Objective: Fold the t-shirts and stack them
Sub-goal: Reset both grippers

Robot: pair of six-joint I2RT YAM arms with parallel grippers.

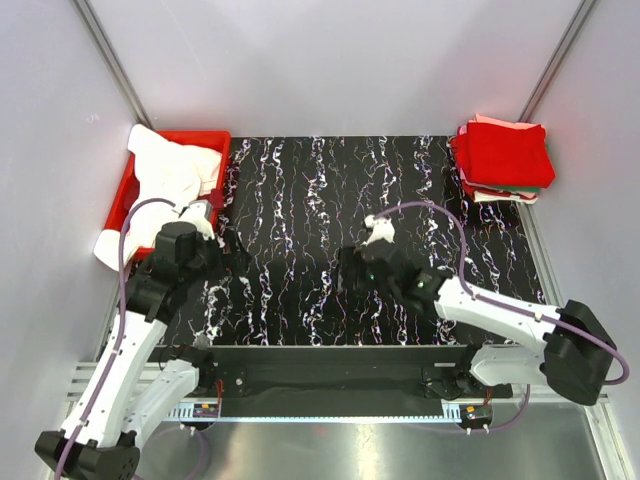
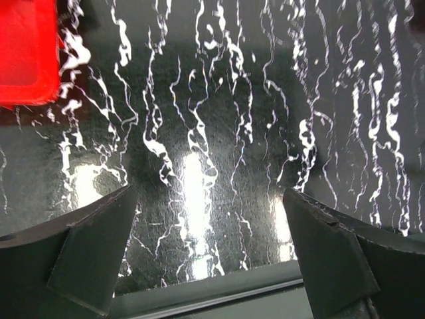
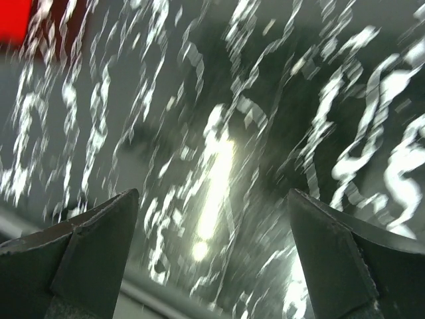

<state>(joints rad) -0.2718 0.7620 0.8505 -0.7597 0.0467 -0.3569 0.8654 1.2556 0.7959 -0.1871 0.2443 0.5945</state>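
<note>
Left gripper [image 2: 211, 232] and right gripper [image 3: 212, 232] both hang open and empty above the table [image 1: 300, 200], and with the folded stack [image 1: 503, 160] at far right, we judge the next move is lifting the white shirt [image 1: 172, 170] from the bin [image 1: 215, 140].

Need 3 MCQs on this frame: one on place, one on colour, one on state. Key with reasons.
1. Where is the folded stack of t-shirts?
A. far right corner of the table
B. near left corner
C. centre

2. What colour is the top shirt of that stack?
A. green
B. red
C. white

3. What state is the left gripper in?
A. shut on a shirt
B. open, empty
C. shut, empty

Key:
1 A, the top view shows it at the far right corner.
2 B, red cloth covers the top, and other colours only peek out below.
3 B, its fingers stand apart with only bare table between them.
</note>
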